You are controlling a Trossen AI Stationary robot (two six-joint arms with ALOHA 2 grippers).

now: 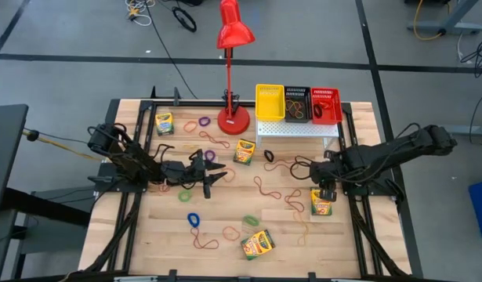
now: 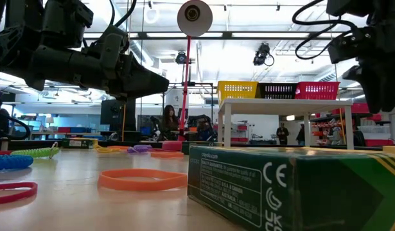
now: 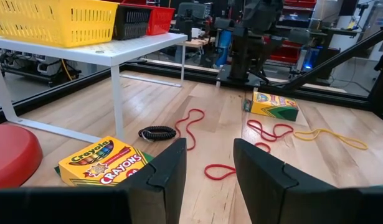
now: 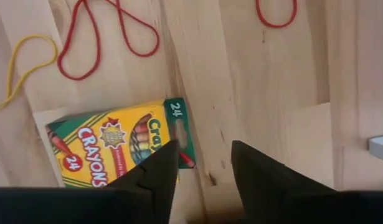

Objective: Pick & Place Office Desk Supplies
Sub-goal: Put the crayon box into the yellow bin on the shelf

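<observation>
Several yellow-and-green crayon boxes lie flat on the wooden table: one far left (image 1: pixel 164 123), one by the lamp (image 1: pixel 244 150), one on the right (image 1: pixel 321 202) and one near the front edge (image 1: pixel 258 244). Thin rubber-band loops in red, orange, purple, blue, green and black are scattered between them. My left gripper (image 1: pixel 213 174) is open, low over the table's middle, and points toward the right side; the box by the lamp (image 3: pixel 104 163) lies just off its one finger. My right gripper (image 4: pixel 203 165) is open and points down beside the end of the right box (image 4: pixel 110 149).
A red desk lamp (image 1: pixel 233 117) stands at the far middle. Beside it a white stand (image 1: pixel 295 129) carries a yellow (image 1: pixel 269 102), a black (image 1: pixel 297 104) and a red basket (image 1: pixel 326 104). A black coiled band (image 3: pixel 157 132) and red loops (image 3: pixel 219 171) lie ahead of my left gripper.
</observation>
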